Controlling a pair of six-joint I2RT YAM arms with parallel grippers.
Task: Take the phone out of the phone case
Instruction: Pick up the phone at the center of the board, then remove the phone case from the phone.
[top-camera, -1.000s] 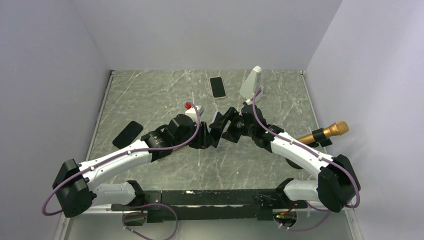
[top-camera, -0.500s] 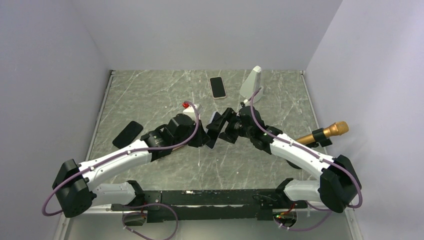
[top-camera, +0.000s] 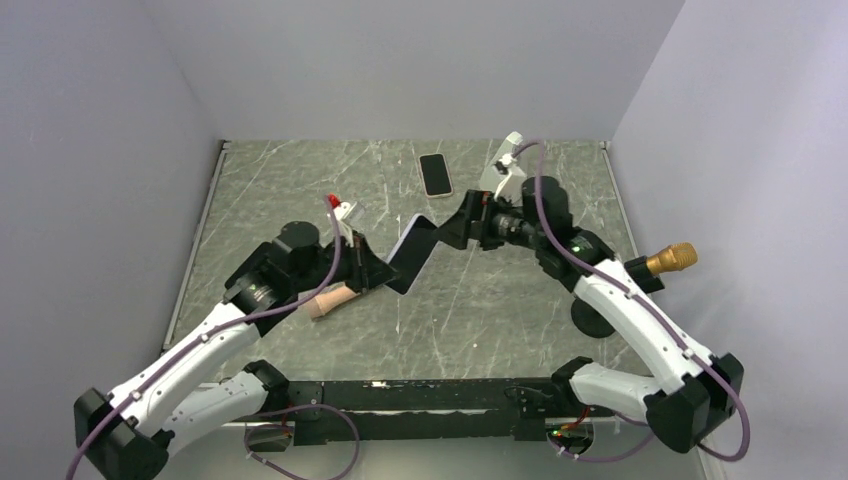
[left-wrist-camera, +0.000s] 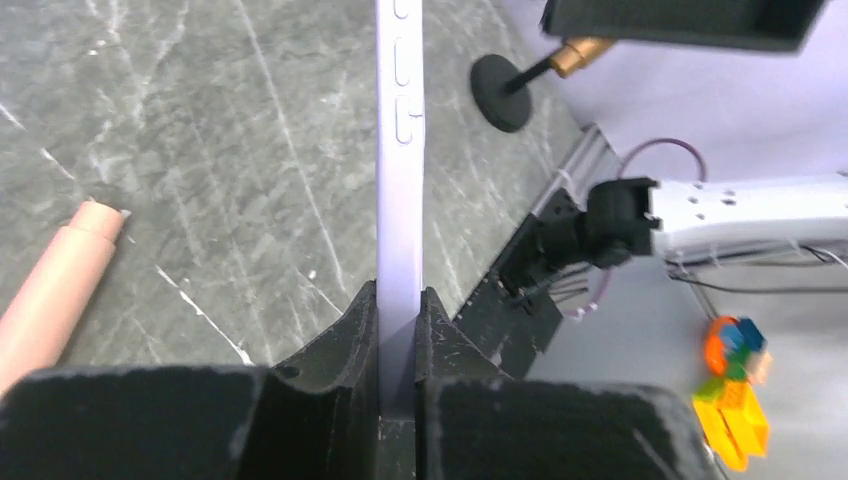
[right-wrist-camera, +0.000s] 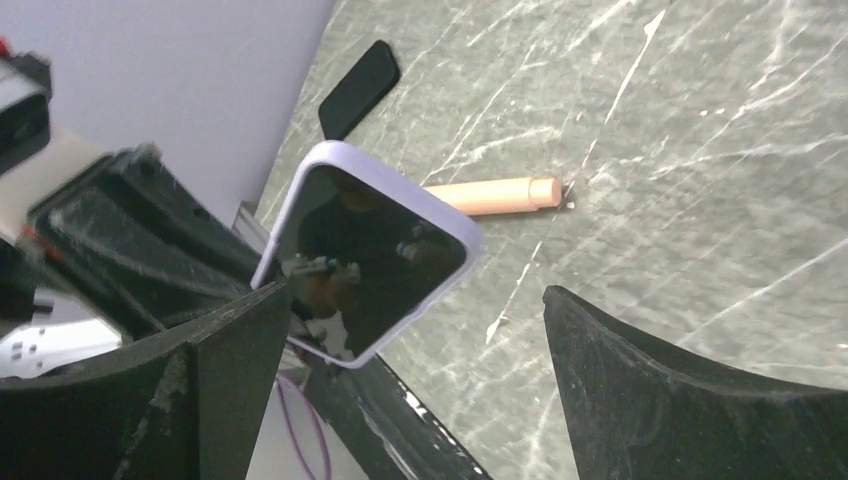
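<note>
Left wrist view showed the left gripper (left-wrist-camera: 398, 295) with jaws pinching the lavender phone case (left-wrist-camera: 400, 150), phone (right-wrist-camera: 370, 260) inside, held above the mid-bench (left-wrist-camera: 200, 150), while the right gripper (right-wrist-camera: 410, 292) had its jaws spread near the case's free end.

The phone (right-wrist-camera: 372, 262) is showing a glossy black screen and sitting inside the lavender phone case (top-camera: 404, 246). The left gripper (left-wrist-camera: 400, 305) is pinching the case's lower end, holding it above the table's centre, leaning toward one o'clock.
</note>
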